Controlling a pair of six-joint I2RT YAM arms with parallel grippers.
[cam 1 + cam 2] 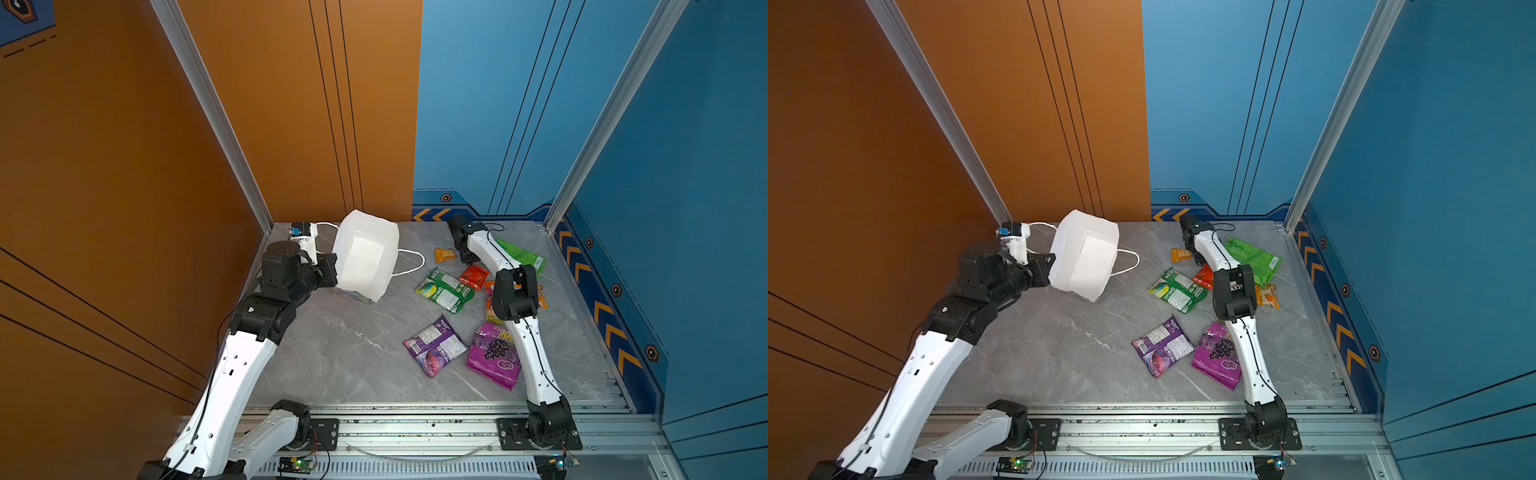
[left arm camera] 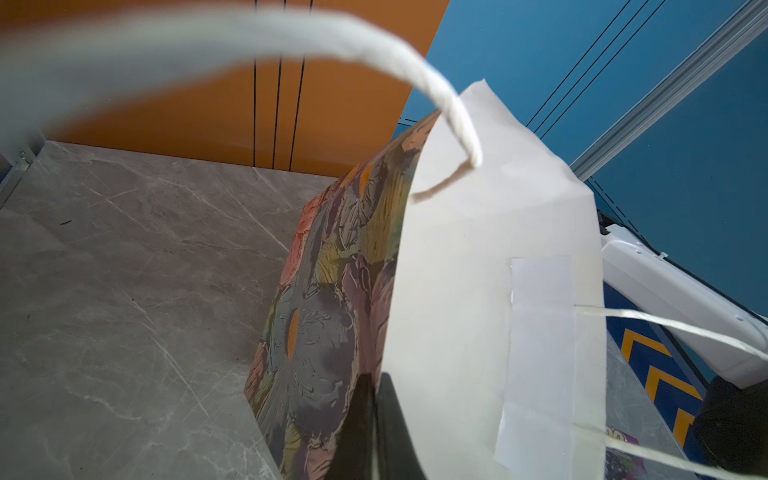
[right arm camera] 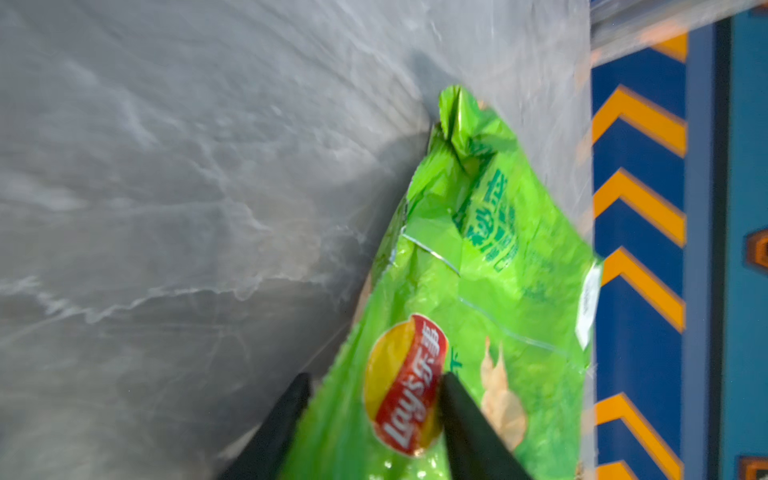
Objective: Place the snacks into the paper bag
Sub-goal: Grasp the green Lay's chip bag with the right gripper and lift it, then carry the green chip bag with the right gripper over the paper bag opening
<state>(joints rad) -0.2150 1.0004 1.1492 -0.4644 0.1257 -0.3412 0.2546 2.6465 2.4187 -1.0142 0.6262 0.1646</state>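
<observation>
The paper bag [image 1: 365, 257] lies tipped at the back left, its white inside facing up in both top views; the left wrist view shows its floral outside [image 2: 324, 324]. My left gripper [image 2: 376, 380] is shut on the bag's rim, one finger outside and one inside. My right gripper [image 3: 374, 382] has the green packet [image 3: 498, 270] between its fingers at the back right [image 1: 521, 254]. Loose on the table lie other snacks: small orange [image 1: 444, 254], red [image 1: 474, 276], green-and-white [image 1: 445, 289], purple [image 1: 434, 345] and magenta with grapes [image 1: 494, 357].
The right arm [image 1: 515, 291] stretches over the packets and hides part of an orange-yellow one [image 1: 541, 297]. The bag's white cord handle [image 1: 409, 266] trails toward the snacks. Walls close the table's left, back and right sides.
</observation>
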